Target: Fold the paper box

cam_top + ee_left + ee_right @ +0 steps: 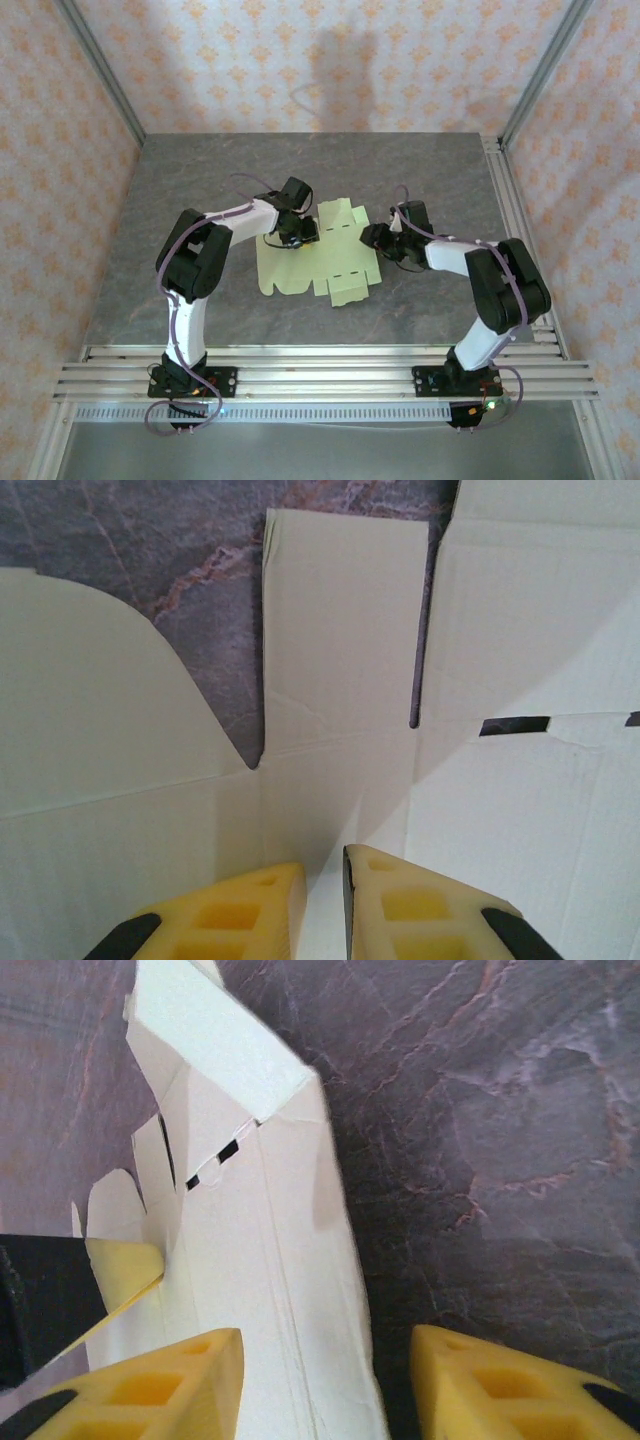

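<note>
1. Overhead first: the paper box (330,262) is a flat, pale-green cut-out lying near the middle of the bench (150,200), a touch nearer the front edge than the back, with its flaps spread out on all sides.
2. The left gripper (291,236) is down over the sheet's left part, and the right gripper (376,237) sits at its right edge. They face each other across the card, apart.
3. From up there the jaws are too small to read, but the wrist cameras show them.
4. Left wrist view: the two yellow pads (240,910) stand nearly together, with just a thin slit between them, right above a crease in the card. I cannot tell whether any card is nipped in that slit.
5. This close view is sharper than the overhead one. There is a rounded flap (80,680) at the left, a straight flap (345,610) in the middle and small slots (515,725) at the right. Grey bench shows through the notches.
6. Right wrist view: the jaws are well apart and holding nothing. The left pad (160,1385) is over the card and the right pad (520,1385) is over bare bench. The sheet's long edge runs between them.
7. Here is something the overhead view flattens out. The far end of that panel looks tilted up off the bench, with little slots along its fold.
8. At the left edge of this view a black-and-yellow part (60,1300) touches the card. I cannot tell what it belongs to.
</note>
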`<action>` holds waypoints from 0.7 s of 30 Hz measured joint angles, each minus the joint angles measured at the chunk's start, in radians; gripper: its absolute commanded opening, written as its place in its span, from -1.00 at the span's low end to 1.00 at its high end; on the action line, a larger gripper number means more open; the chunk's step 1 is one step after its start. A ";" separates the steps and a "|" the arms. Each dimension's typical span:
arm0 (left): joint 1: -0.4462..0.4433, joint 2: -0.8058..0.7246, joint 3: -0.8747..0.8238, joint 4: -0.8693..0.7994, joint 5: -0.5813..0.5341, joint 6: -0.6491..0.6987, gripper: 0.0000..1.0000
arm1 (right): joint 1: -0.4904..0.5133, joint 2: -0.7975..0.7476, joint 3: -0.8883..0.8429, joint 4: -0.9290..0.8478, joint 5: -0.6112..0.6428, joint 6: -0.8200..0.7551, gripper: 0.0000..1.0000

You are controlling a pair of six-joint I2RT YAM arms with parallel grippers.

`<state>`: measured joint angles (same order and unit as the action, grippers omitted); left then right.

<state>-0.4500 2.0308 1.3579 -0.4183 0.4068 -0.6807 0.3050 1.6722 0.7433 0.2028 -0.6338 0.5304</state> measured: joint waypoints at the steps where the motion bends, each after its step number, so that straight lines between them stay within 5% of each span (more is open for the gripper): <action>1: 0.000 0.000 0.000 0.000 0.000 0.000 -0.59 | 0.000 0.003 -0.002 0.009 -0.004 0.000 -0.32; 6: 0.000 0.000 -0.005 0.008 0.001 -0.003 -0.58 | 0.000 0.002 -0.034 0.064 -0.019 0.009 -0.79; 11: 0.000 -0.003 -0.013 0.029 0.001 -0.008 -0.53 | 0.002 0.002 -0.049 0.074 -0.025 0.003 -1.00; 16: -0.002 -0.017 -0.031 0.053 0.002 -0.024 -0.38 | 0.006 0.002 -0.039 0.042 -0.009 -0.035 -1.00; 19: -0.007 -0.033 -0.049 0.064 0.000 -0.029 -0.34 | 0.017 -0.002 -0.010 -0.020 0.018 -0.076 -0.77; 21: -0.008 -0.039 -0.056 0.064 -0.004 -0.029 -0.34 | 0.020 -0.006 0.012 -0.063 0.035 -0.106 -0.36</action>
<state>-0.4583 1.9919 1.3022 -0.3538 0.4030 -0.7101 0.3248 1.6657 0.7551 0.1394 -0.5991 0.4248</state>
